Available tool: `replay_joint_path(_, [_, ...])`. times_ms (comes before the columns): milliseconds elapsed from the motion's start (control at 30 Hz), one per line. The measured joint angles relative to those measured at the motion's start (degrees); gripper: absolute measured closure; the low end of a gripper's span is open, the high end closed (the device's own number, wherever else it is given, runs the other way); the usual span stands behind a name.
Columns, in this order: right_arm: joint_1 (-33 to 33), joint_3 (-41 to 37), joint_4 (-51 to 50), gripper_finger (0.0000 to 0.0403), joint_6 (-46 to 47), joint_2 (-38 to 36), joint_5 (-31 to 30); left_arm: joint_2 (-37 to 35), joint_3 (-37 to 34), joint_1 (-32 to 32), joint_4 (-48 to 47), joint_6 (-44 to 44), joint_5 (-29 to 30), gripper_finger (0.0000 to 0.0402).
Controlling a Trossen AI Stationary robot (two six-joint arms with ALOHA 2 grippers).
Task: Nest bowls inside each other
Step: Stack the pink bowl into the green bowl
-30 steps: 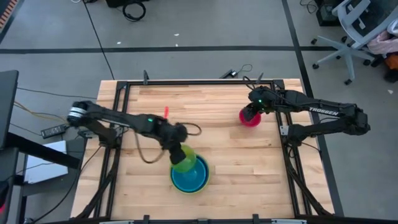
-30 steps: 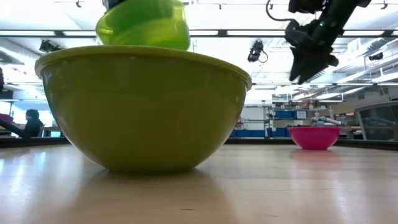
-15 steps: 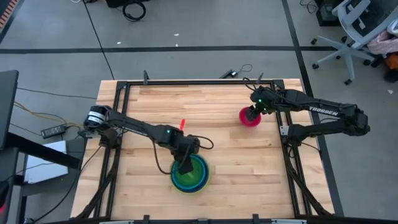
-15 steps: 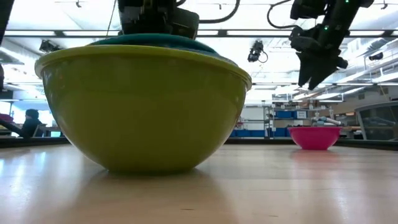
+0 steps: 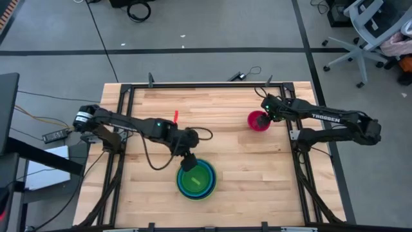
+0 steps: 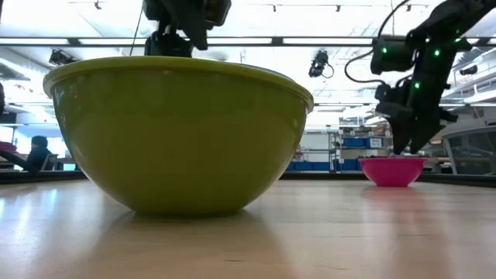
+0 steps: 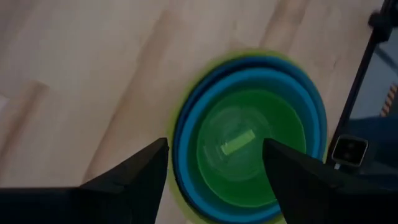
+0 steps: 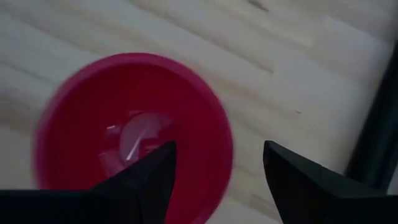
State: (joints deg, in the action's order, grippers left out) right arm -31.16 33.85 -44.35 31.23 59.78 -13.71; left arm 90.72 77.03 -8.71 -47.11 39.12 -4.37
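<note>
A nested stack stands near the table's near edge. In it the large lime green bowl (image 5: 179, 187) (image 6: 178, 132) holds two blue bowls (image 7: 300, 88), and the small lime green bowl (image 5: 195, 181) (image 7: 249, 146) sits innermost. My left gripper (image 5: 187, 162) (image 7: 214, 165) hangs open just above the stack's far-left rim and holds nothing. The small magenta-red bowl (image 5: 258, 122) (image 8: 134, 134) rests upright on its base at the far right. My right gripper (image 5: 263, 118) (image 6: 408, 149) (image 8: 217, 162) is open right above this bowl's rim, one finger over the inside and one outside.
Black frame rails (image 5: 126, 122) run along the wooden table's left, far and right edges, and a cable (image 5: 248, 74) lies at the far edge. Wood planks (image 5: 225, 148) stretch between the stack and the magenta-red bowl. An office chair (image 5: 370, 32) stands beyond the right side.
My left gripper has lowered the small lime green bowl into the stack and let it go. It has then drawn up and back toward the table's left, and the bowl now sits innermost. My right gripper has sunk toward the magenta-red bowl and now hangs just over its rim.
</note>
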Motion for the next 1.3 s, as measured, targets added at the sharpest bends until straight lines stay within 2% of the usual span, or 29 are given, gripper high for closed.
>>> replay_joint_path(67, [-1.58,-1.15,1.46,0.0160,-0.29,0.38,0.54,-0.57,0.00,0.89,-0.04,0.81,0.64,0.0139])
replay_joint_path(200, [-3.37,-3.98,5.42,0.0169,-1.34,2.30,5.76,-0.47,-0.02,2.64,-0.59,1.75,1.02,0.0139])
replay_joint_path(300, [-3.99,-4.75,5.89,0.0192,-1.36,4.56,6.30,-0.51,-0.02,3.90,-0.49,1.94,1.15,0.0139])
replay_joint_path(400, [-3.67,-3.94,6.24,0.0246,-1.35,5.69,6.44,-1.34,-0.02,5.05,-1.75,2.18,1.29,0.0139])
replay_joint_path(533, [-2.22,-2.14,7.37,0.0361,-1.30,5.69,7.65,-3.07,-0.02,6.49,-4.82,2.19,3.39,0.0139])
replay_joint_path(567, [-1.69,-1.35,7.82,0.0376,-1.47,5.55,8.28,-3.53,-0.04,6.85,-5.30,2.29,3.53,0.0139])
replay_joint_path(800, [6.15,4.91,8.77,0.0377,1.64,5.21,8.87,-6.80,-0.02,8.99,-9.75,3.01,4.79,0.0139])
replay_joint_path(933, [14.25,10.57,9.34,0.0381,6.86,5.58,8.55,-9.67,-0.02,9.56,-12.26,-2.40,6.98,0.0139])
replay_joint_path(1000, [19.22,13.86,10.24,0.0381,10.43,6.46,6.52,-11.03,-0.02,10.42,-12.71,-6.47,8.29,0.0139])
replay_joint_path(1133, [29.09,20.42,15.06,0.0381,15.15,10.95,0.39,-13.43,-0.02,13.08,-13.16,-12.38,8.91,0.0139])
replay_joint_path(1300, [37.39,26.15,25.56,0.0381,14.79,21.05,0.31,-14.59,-0.02,15.15,-13.31,-18.13,8.99,0.0139])
